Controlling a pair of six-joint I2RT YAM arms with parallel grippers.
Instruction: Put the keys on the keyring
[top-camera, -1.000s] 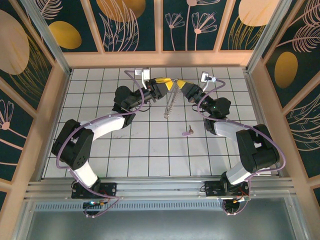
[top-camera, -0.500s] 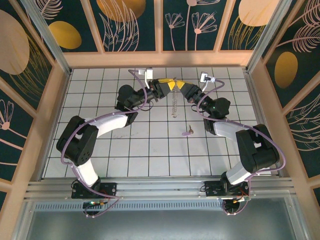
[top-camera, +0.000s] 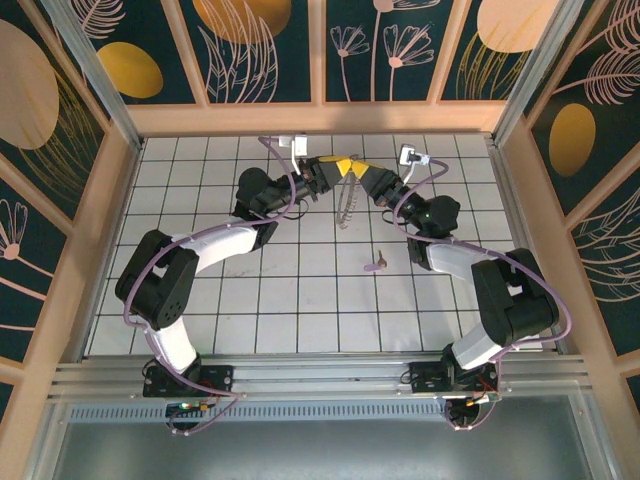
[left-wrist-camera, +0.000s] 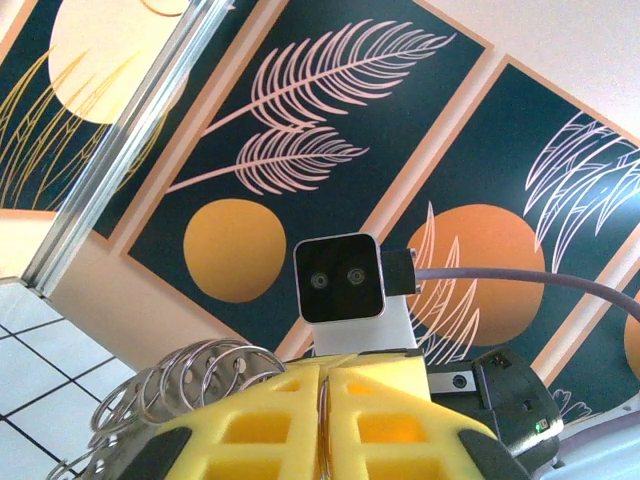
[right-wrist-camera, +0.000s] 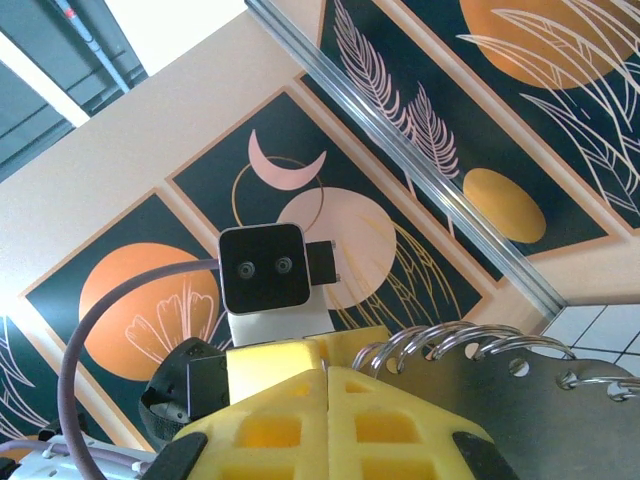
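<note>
So far nothing is threaded: you have the keyring (top-camera: 346, 207) lifted, but the key (top-camera: 375, 265) lies loose on the tiles (top-camera: 300, 300) just right of centre in the top view, below the keyring and well apart from it. The keyring hangs from the spot at upper centre where your two grippers meet. The left gripper (top-camera: 338, 167) has its yellow fingers pressed flat together, coils showing at the lower left of its wrist view, so I judge it pinches the keyring. The right gripper (top-camera: 364, 176) is likewise closed tight, coils and a drilled metal strip at the lower right of its view, apparently gripping the same loop. Left to do: free one gripper, fetch the key, work it onto the coil. Count: one key, one keyring, two grippers.
</note>
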